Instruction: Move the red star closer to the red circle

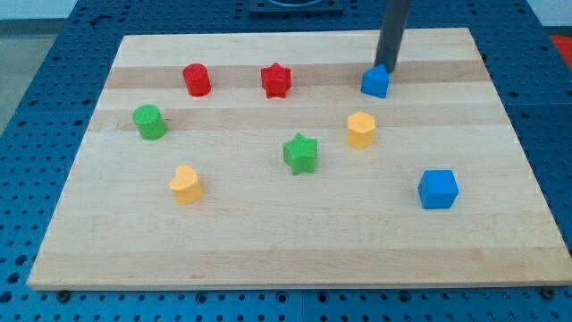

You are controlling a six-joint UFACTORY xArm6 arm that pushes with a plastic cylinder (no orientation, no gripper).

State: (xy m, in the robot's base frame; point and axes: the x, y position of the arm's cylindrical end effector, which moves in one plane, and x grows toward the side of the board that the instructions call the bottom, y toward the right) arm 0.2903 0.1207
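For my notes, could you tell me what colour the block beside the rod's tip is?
Blue: the blue block sits against my tip, seen in the camera view.

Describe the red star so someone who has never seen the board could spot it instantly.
Start at the wooden board and follow the row nearest the view's top. Three blocks sit there: the red circle at the left, the small blue block at the right with my tip against its upper edge, and the red star between them. It is the only red block with points; the other star is green.
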